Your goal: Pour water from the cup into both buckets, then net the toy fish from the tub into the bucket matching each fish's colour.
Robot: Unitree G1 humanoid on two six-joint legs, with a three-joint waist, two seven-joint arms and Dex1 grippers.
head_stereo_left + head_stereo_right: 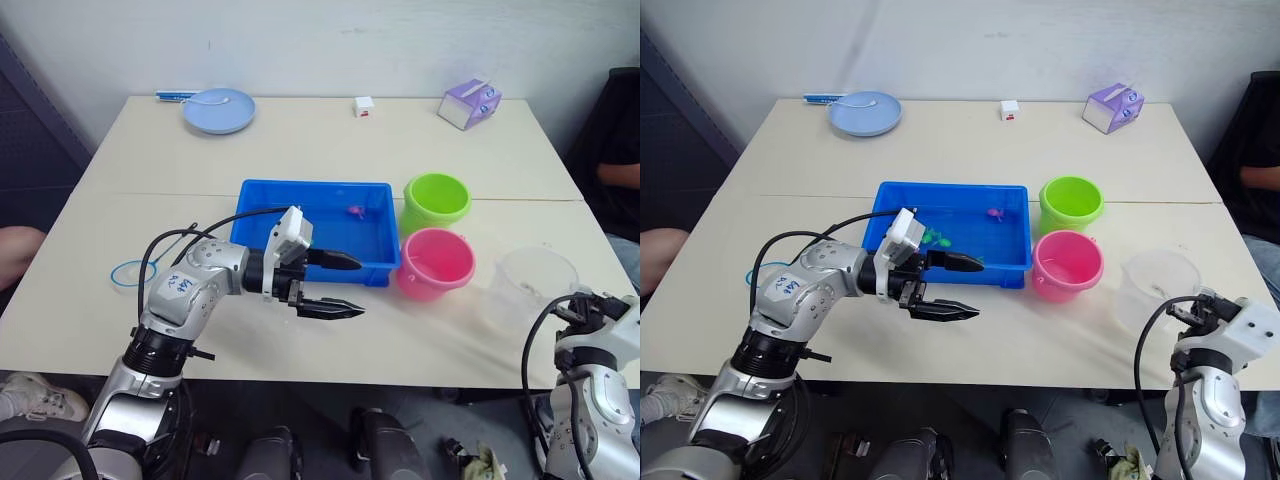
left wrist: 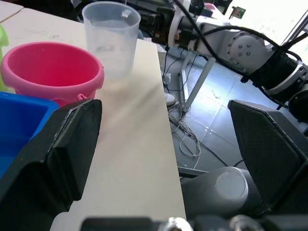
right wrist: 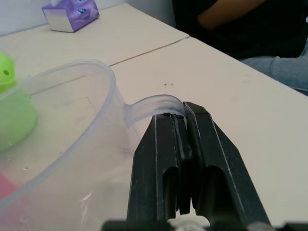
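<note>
At the near right corner of the table [image 1: 300, 130], my right gripper [image 3: 179, 126] has its two fingers pressed together on the handle of the cup [image 1: 535, 285]. This clear cup stands upright on the table, just to the right of the pink bucket [image 1: 435, 264]. The green bucket [image 1: 436, 203] stands just behind the pink one, and the two seem to touch or almost touch. Both are beside the right wall of the blue tub [image 1: 314, 232], which lies in the middle of the table.

My left gripper [image 1: 345, 285] is in front of the near edge of the tub, and its fingers are spread wide with nothing between them. They point to the right, toward the pink bucket and the cup.

Inside the tub I see one pink fish [image 1: 353, 211] near the far right corner and some green fish [image 1: 937, 238] closer to the left gripper. The net [image 1: 129, 272] lies flat on the table at the near left side, well apart from the tub.

At the far edge stand a pale-blue plate [image 1: 219, 110], a small white box [image 1: 364, 105] with a red mark and a purple tissue box [image 1: 469, 103]. I cannot read any writing on them. On my left arm there is a white label with blue handwriting [image 1: 180, 284], but it is too small to read.

A person [image 1: 625, 150] in dark clothes sits at the right side of the table.
</note>
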